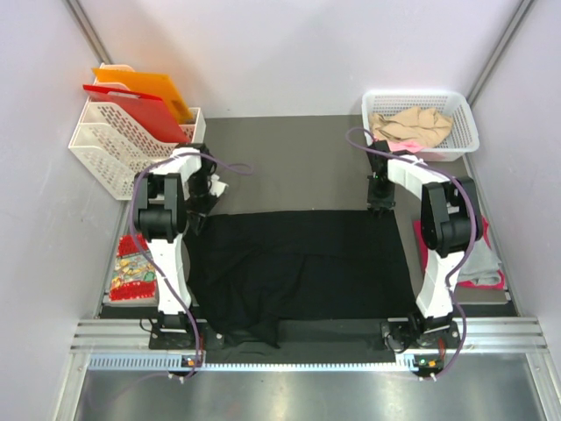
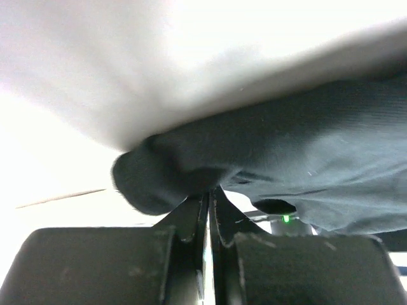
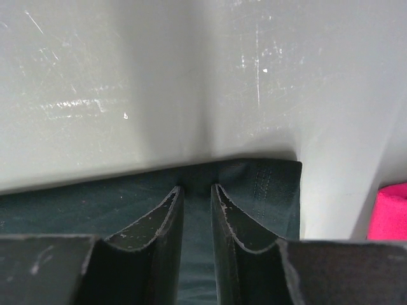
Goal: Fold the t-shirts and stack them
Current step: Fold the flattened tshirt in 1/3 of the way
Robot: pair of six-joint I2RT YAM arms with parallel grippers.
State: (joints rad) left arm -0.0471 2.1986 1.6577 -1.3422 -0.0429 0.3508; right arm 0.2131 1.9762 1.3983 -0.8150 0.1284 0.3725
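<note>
A large black t-shirt lies spread across the middle of the table, its near left part rumpled. My left gripper is at the shirt's far left corner. In the left wrist view it is shut empty, its tips just at a bunched fold of the black cloth. My right gripper is at the far right corner. Its jaws stand a narrow gap apart over the flat hemmed corner. Beige and pink shirts lie in the basket. Grey and magenta shirts lie at the right.
The white basket stands at the back right. A white file rack with red and orange folders stands at the back left. A folded red patterned cloth lies beside the left arm.
</note>
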